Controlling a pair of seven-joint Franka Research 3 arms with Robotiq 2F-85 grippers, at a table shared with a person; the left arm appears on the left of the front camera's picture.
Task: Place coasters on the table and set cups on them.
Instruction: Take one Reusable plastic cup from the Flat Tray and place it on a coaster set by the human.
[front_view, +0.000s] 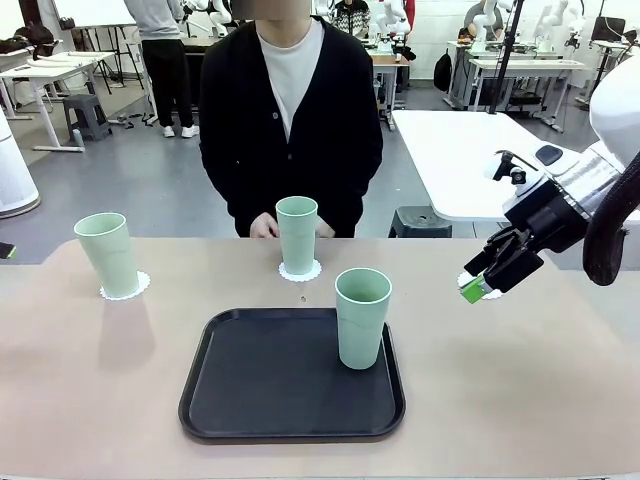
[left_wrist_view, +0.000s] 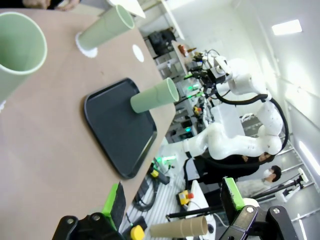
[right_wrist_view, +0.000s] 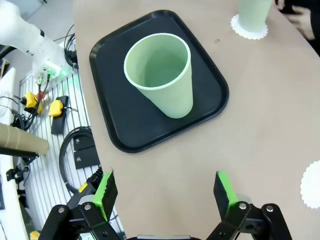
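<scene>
Front: right coaster (front_view: 493, 294) mostly hid behind right gripper (front_view: 476, 279); person's hands (front_view: 264, 227) partly behind mid cup (front_view: 297, 233). Left wrist: left cup (left_wrist_view: 17, 50) cut by pic edge.

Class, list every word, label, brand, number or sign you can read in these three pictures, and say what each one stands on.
No text can be read in any view.
Cups: plain, no print.
Coasters, black tray, table: no markings.
Yellow button boxes beside the table: any labels are too small and blurred to read.
</scene>
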